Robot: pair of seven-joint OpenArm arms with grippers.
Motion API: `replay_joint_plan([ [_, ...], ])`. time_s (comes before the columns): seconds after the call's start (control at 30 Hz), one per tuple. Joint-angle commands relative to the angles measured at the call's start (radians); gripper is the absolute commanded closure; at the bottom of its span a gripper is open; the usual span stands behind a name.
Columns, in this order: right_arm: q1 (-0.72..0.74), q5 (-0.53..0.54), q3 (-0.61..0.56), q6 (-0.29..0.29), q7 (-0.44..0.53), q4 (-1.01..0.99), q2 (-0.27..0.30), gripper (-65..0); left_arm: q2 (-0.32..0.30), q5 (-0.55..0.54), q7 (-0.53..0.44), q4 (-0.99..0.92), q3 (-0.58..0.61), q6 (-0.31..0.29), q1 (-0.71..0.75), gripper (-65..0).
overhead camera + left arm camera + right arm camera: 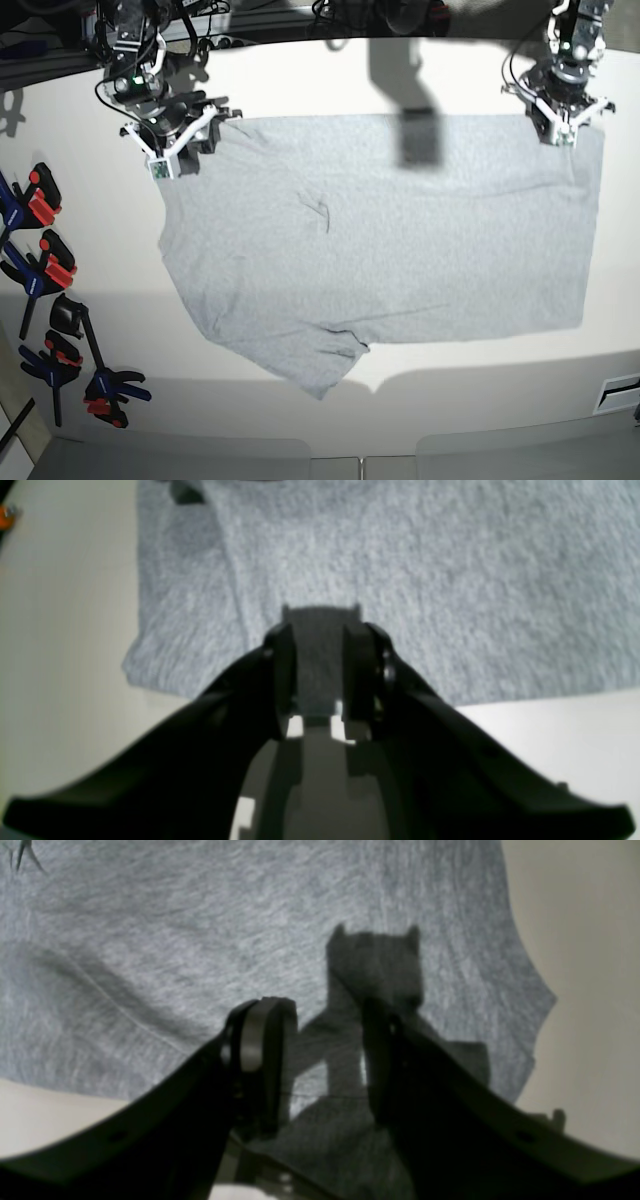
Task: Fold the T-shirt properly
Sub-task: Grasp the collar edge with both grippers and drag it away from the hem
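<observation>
The light grey T-shirt (380,240) lies spread on the white table (480,390), plain side up; no lettering shows. One sleeve (325,365) points toward the front edge. My left gripper (560,125) hangs over the shirt's far right corner. In the left wrist view its jaws (320,655) stand slightly apart above the shirt's hem (400,555), with nothing between them. My right gripper (172,150) is over the far left corner. In the right wrist view (320,1040) it is open above the fabric (175,940) and casts a shadow on it.
Several black clamps with orange and blue handles (45,270) lie along the table's left edge. Cables and arm bases crowd the back edge (300,20). A small crease (318,210) sits in the middle of the shirt. Bare table runs along the front.
</observation>
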Motion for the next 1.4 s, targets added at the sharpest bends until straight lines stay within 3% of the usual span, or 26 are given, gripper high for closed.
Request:
replay_joint_plan([
  [0.0, -0.032, -0.039, 0.004, -0.010, -0.096, -0.008, 0.013, -25.4, 0.000, -0.024, 0.139, 0.004, 0.013, -0.035, 0.050, -16.1],
  [0.27, -0.145, -0.039, 0.006, -0.011, -0.098, 0.026, 0.046, -25.4, 0.012, -0.016, 0.147, 0.072, 0.013, -0.035, 0.175, -16.2],
  [0.6, -0.238, -0.039, 0.006, -0.019, -0.116, 0.163, 0.049, -25.4, 0.103, 0.089, 0.140, 0.072, 0.013, -0.035, 0.286, -16.2],
  [0.87, -0.240, -0.095, 0.006, -0.019, -0.141, 0.175, 0.060, -25.4, 0.102, 0.120, 0.188, 0.127, 0.013, -0.035, 0.309, -16.2],
  [1.1, -0.240, -0.098, 0.006, -0.020, -0.163, 0.175, 0.076, -25.4, 0.102, 0.274, 0.184, 0.199, 0.013, -0.013, 0.315, -16.2],
  [1.37, -0.240, -0.099, 0.006, -0.020, -0.213, 0.175, 0.076, -25.4, 0.102, 0.290, 0.142, 0.199, 0.013, 0.010, 0.312, -16.2],
])
